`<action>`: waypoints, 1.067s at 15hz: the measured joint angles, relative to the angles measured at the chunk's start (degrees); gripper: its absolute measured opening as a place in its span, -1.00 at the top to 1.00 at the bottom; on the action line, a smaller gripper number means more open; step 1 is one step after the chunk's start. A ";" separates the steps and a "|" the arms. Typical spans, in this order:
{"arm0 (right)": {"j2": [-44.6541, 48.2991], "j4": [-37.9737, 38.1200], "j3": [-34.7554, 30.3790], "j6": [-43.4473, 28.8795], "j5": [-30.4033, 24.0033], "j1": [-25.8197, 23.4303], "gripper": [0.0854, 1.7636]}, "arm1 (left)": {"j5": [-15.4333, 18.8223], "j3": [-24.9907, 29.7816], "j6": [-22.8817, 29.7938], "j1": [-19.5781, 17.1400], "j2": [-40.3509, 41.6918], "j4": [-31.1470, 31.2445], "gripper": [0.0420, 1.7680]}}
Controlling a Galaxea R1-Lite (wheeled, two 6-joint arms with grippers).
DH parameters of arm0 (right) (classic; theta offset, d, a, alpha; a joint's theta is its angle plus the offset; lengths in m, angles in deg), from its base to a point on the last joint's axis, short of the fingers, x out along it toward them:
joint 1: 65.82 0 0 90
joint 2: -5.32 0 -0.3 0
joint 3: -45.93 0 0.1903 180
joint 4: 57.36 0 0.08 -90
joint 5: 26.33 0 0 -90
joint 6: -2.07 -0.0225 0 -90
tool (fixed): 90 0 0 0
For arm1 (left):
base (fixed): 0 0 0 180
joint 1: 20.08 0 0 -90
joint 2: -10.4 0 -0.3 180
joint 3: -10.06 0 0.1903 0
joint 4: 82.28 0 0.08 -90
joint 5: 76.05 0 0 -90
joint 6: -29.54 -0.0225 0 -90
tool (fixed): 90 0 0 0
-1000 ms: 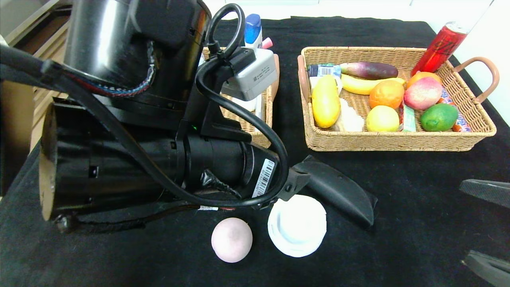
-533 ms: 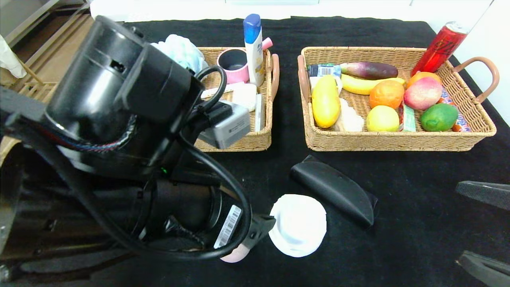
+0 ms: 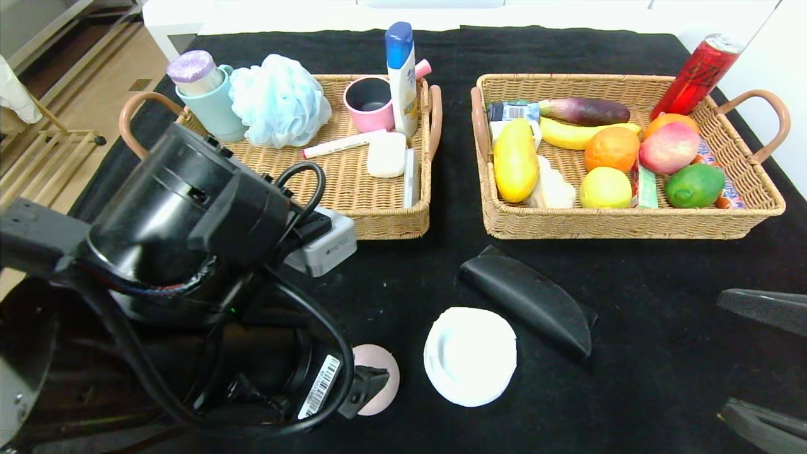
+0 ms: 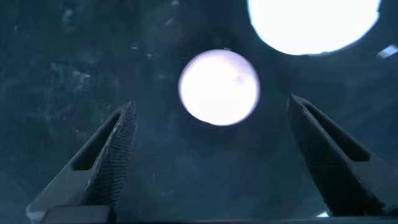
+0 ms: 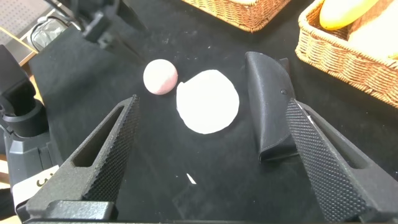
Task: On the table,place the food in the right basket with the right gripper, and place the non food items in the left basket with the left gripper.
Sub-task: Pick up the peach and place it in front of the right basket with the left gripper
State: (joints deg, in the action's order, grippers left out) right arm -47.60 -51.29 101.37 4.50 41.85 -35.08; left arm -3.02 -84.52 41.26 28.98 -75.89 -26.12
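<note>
The pale pink bun (image 3: 383,364) lies on the black table (image 3: 662,284) near the front. My left gripper (image 3: 372,386) is open and empty right by the bun; in the left wrist view (image 4: 210,102) the bun (image 4: 219,87) sits just ahead of the spread jaws. The white ridged tub (image 3: 470,356) and the black pouch (image 3: 526,299) lie to its right. My right gripper (image 3: 725,356) is open and empty at the right edge; its view (image 5: 212,102) shows the bun (image 5: 160,76), tub (image 5: 207,118) and pouch (image 5: 272,102). The yellow loaf (image 3: 515,161) and lemon (image 3: 604,187) lie in the right basket (image 3: 630,227). The twisted roll lies between them.
The left basket (image 3: 391,224) holds a shampoo bottle (image 3: 401,75), a pink cup (image 3: 369,101), a blue bath puff (image 3: 277,101), soap and a teal cup. The right basket also holds several fruits and a red can (image 3: 693,72). My left arm's bulk covers the front left of the table.
My left arm has drawn back toward the front left, uncovering the left basket. Its gripper moved from beside the tub and pouch down to the pink bun. The right gripper stayed put.
</note>
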 joint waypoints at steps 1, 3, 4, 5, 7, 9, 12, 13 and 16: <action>-0.02 0.00 0.00 0.00 -0.02 0.00 -0.94 | 0.24 0.00 0.13 -0.50 -0.72 -0.22 -0.94; -0.02 0.00 0.00 0.00 0.00 0.00 -0.94 | 0.35 0.00 0.05 -0.79 -1.99 -0.27 -0.94; -0.02 0.02 0.00 0.00 -0.02 0.00 -0.94 | 0.38 0.00 0.10 -0.61 -2.62 -0.20 -0.94; -0.02 0.00 0.00 0.00 0.00 0.00 -0.94 | 0.29 0.07 0.16 -0.41 -3.15 -0.16 -0.94; -0.02 -0.06 0.01 -0.01 0.02 0.00 -0.94 | 0.29 0.29 0.32 -0.24 -4.66 -0.24 -0.94; 0.02 -0.09 0.06 0.00 -0.02 0.00 -0.94 | 0.24 0.29 0.29 0.13 -6.07 -0.27 -0.94; 0.06 -0.09 0.12 0.05 0.00 0.00 -0.94 | 0.09 0.29 0.24 0.45 -8.02 -0.27 -0.94; 0.09 -0.09 0.17 0.00 0.00 -0.02 -0.94 | 0.05 0.13 0.21 0.45 -8.41 -0.30 -0.94; 0.17 -0.09 0.17 0.00 0.00 -0.06 -0.94 | 0.02 0.22 0.18 0.50 -9.42 -0.30 -0.94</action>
State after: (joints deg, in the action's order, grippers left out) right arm -47.43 -51.38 101.54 4.50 41.85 -35.14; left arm -2.99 -84.30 41.44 29.48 -85.32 -26.42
